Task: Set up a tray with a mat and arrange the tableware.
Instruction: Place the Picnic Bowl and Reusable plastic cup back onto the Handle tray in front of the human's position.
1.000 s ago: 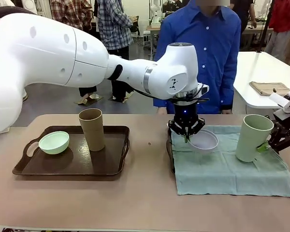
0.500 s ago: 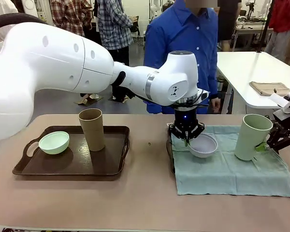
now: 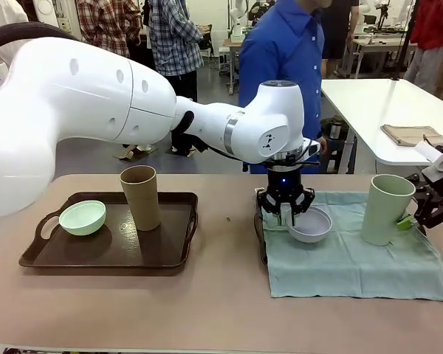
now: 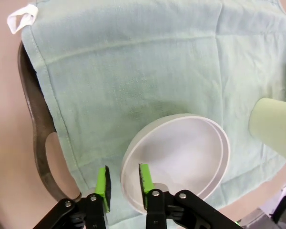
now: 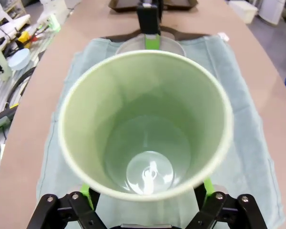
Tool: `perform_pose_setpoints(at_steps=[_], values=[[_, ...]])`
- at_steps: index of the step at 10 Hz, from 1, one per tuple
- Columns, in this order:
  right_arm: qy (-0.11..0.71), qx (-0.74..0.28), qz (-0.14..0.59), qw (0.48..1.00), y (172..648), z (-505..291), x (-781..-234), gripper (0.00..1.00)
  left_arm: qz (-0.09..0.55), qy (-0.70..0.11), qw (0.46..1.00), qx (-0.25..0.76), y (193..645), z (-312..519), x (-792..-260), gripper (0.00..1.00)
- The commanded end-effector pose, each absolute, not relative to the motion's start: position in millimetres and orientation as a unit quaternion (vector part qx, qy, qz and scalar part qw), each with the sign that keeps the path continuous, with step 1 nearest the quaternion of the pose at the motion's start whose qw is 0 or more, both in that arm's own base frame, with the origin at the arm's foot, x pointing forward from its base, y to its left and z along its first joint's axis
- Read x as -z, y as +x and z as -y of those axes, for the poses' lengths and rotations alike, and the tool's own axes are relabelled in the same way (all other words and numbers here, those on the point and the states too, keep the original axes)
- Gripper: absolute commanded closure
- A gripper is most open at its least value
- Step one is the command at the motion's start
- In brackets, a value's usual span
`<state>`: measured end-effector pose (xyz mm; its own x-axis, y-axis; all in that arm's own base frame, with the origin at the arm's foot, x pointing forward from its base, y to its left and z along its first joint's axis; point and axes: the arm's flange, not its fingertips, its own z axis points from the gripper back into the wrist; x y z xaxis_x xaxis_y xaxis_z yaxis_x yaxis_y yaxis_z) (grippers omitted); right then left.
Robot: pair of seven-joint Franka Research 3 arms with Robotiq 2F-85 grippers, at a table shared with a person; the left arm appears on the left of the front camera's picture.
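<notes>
1. The counter [image 3: 221,317] bears two set-ups well apart: a dark tray on the robot's left side and a mat-covered tray on its right.
2. The left arm [image 3: 96,103] is stretched across the middle, with its wrist turned straight down over the mat. The right claw [image 3: 407,220] is held low at the right edge, pointed slantwise down at the lower part of a cup.
3. The mat [image 3: 354,265], a soft teal cloth, is spread over the second tray [image 4: 38,138], whose handle shows at one edge. Being limp, the cloth is judged likely to wrinkle or drag if tableware is slid across it.
4. The dark tray [image 3: 103,267] is loaded with the tan brown cup [image 3: 140,198] and the mint green bowl [image 3: 83,217], set just beside each other.
5. The pale green cup [image 3: 386,209] is stood upright on the right part of the mat. It is judged light, stiff and smooth, and tall enough to tip, so it is best taken low around the wall. The right claw is spread wide about its lower part. Whether the pads press the wall cannot be told, since the cup's rim partly hides them.
6. The grey-blue bowl [image 3: 310,223] is set on the left part of the mat. It is judged light, hard and perhaps brittle, and from above the thin rim is the only hold.
7. The left claw [image 4: 124,181] is parted across that rim, one pad inside and the other outside with a gap, so the rim is not pinched.
</notes>
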<state>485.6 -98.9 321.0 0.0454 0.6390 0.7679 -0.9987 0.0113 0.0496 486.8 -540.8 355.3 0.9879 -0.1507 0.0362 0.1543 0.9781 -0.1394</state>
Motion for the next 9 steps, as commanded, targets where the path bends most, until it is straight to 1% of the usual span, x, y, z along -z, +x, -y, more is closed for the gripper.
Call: perform_pose_setpoints(at_steps=[1,2,3,4,6,7,8,9], values=[[0.307,-0.592,0.243,0.704,476.4,104.8,-344.9,0.04,0.009,-0.063,0.995,0.071,478.6,525.8,-366.5,0.0],[0.307,-0.577,0.227,0.722,471.6,112.9,-354.2,0.04,0.009,-0.069,0.995,0.067,473.6,517.2,-368.3,0.0],[0.298,-0.559,0.215,0.743,469.1,120.7,-362.9,0.04,0.009,-0.072,0.995,0.063,469.3,506.7,-372.7,0.46],[0.284,-0.534,0.193,0.772,467.9,128.5,-370.4,0.04,0.015,-0.077,0.995,0.061,463.8,495.6,-378.5,0.38],[0.222,-0.445,0.1,0.862,473.2,143.8,-387.1,0.04,0.019,-0.114,0.991,0.07,453.7,470.3,-396.2,0.19],[0.19,-0.396,0.05,0.897,476.3,142.4,-401.3,0.04,0.024,-0.126,0.989,0.078,449.5,456.5,-407.4,0.09],[0.135,-0.359,0.017,0.923,478.3,131.2,-420.8,0.04,0.03,-0.133,0.987,0.084,445.5,440.3,-419.0,0.09],[0.087,-0.328,0.006,0.941,483.4,111.6,-444.5,0.04,0.043,-0.137,0.986,0.081,443.7,422.3,-429.2,0.09]])
